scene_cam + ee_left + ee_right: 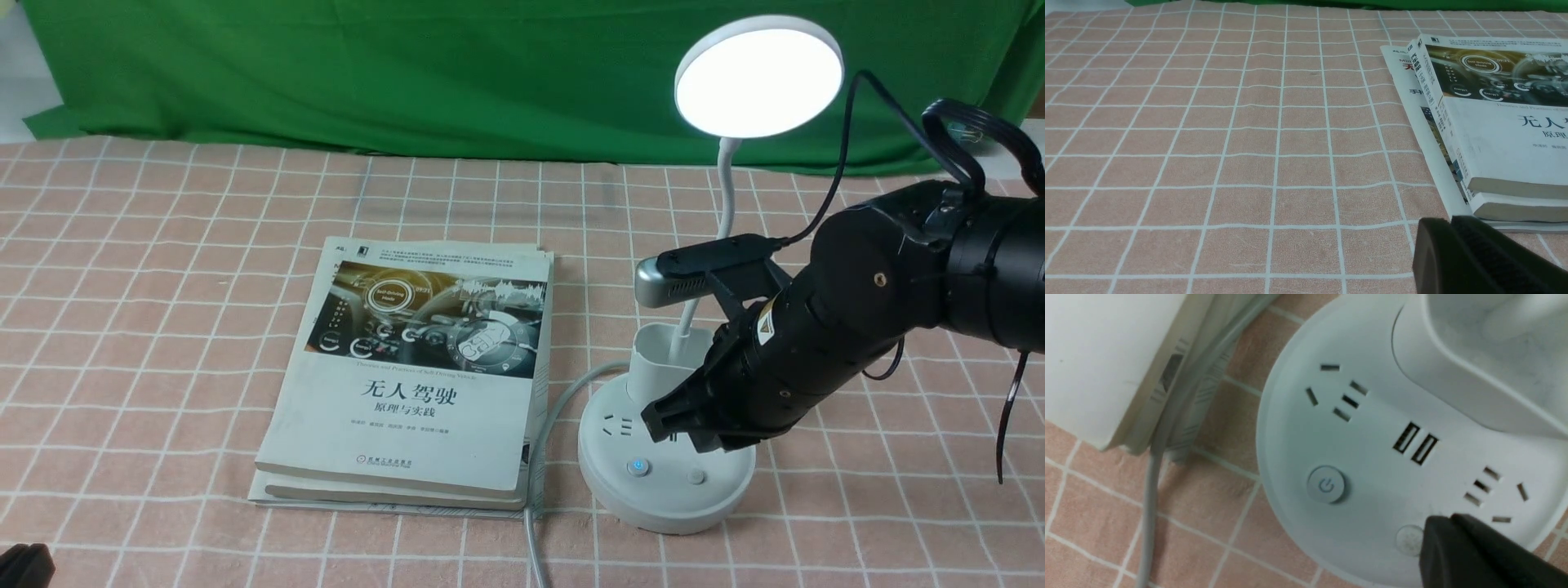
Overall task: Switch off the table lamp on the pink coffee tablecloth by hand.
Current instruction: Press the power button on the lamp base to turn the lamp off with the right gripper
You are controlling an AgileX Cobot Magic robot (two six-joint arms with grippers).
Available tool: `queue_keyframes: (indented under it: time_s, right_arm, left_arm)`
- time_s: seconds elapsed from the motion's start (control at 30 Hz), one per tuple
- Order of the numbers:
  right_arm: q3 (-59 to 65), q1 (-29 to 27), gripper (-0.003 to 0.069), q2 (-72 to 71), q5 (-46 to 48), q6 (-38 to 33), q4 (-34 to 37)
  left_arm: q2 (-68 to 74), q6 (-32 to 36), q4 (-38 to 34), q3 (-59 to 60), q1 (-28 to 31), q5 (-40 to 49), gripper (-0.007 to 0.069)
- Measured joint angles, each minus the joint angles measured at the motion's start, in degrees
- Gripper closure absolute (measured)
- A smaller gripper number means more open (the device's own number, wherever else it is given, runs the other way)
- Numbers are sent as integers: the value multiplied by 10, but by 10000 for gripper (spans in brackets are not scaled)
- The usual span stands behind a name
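Shut and empty, the hand (663,422) hovers above the lit lamp (758,77); pressing off-centre could miss the button (1408,539) beside its tip.

A white table lamp (665,490) with a flat disc head stands lit on the salmon-pink, white-gridded tablecloth (163,327) over the counter. The black right robot arm (857,327) holds its closed jaws low over the lamp's round base, just behind its two buttons. A stack of white paperback books (408,384) lies left of the lamp.
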Motion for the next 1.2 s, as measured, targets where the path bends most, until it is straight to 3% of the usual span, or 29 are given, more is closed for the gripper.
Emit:
queue_keyframes:
  time_s: [0.5, 0.9, 1.2]
  right_arm:
    - [-5, 11, 617, 54, 8, -2, 0]
    - [-4, 11, 617, -7, 8, -1, -2]
    - [-7, 11, 617, 57, 5, -3, -3]
  left_arm:
    - [0, 0, 0, 0, 0, 0, 618]
    - [0, 0, 0, 0, 0, 0, 618]
    - [0, 0, 0, 0, 0, 0, 618]
